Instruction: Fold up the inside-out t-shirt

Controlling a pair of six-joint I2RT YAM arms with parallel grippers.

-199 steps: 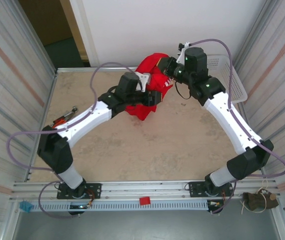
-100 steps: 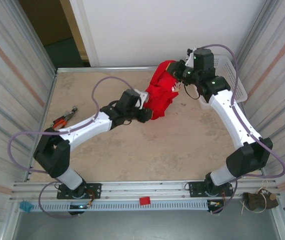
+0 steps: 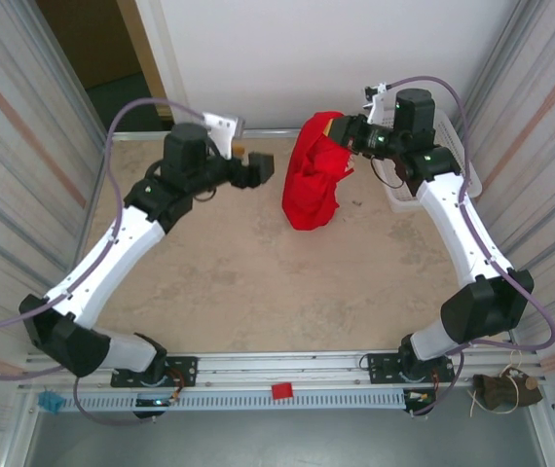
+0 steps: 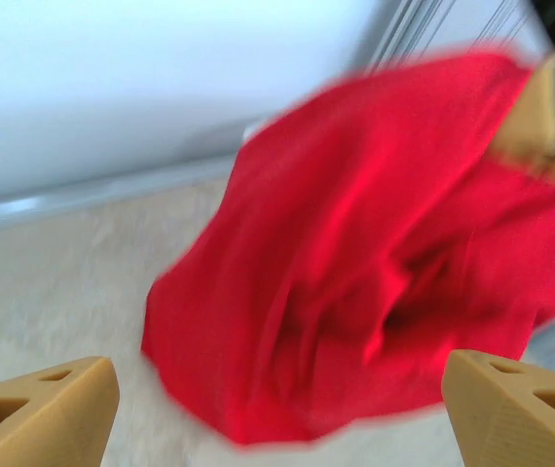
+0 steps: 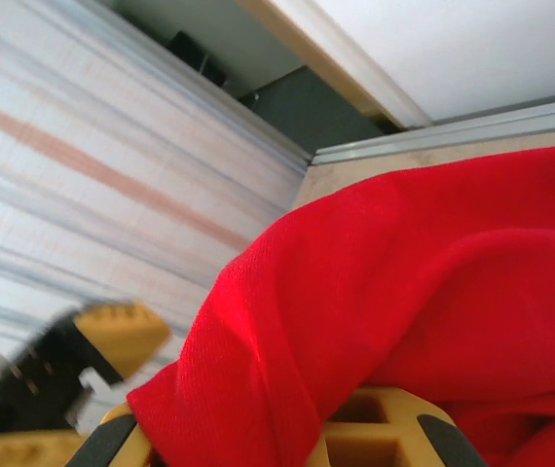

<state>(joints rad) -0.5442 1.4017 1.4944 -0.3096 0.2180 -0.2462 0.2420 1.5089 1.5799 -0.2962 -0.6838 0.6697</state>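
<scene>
Judged the step in hand as an early one: lifting and opening out the inside-out t-shirt (image 3: 314, 185), with no fold made yet. Saw it hanging as a crumpled red bunch from the right end effector (image 3: 348, 136), at the far side of the tabletop (image 3: 258, 282), near the white basket (image 3: 458, 161). Could not tell whether touching the tabletop at the lower end. Found the right end effector clenched on the upper cloth, red fabric draped over its fingers (image 5: 404, 433). Found the left end effector (image 3: 258, 168) released, jaws wide apart, grasping nothing, near the shirt but apart from it and pointed toward it. Noted the left arm stretched far forward and raised, the right arm extended too, wrist turned leftward. Expected the next move to call for a second grasp by the left end effector on a free edge, then spreading flat on the tabletop.
</scene>
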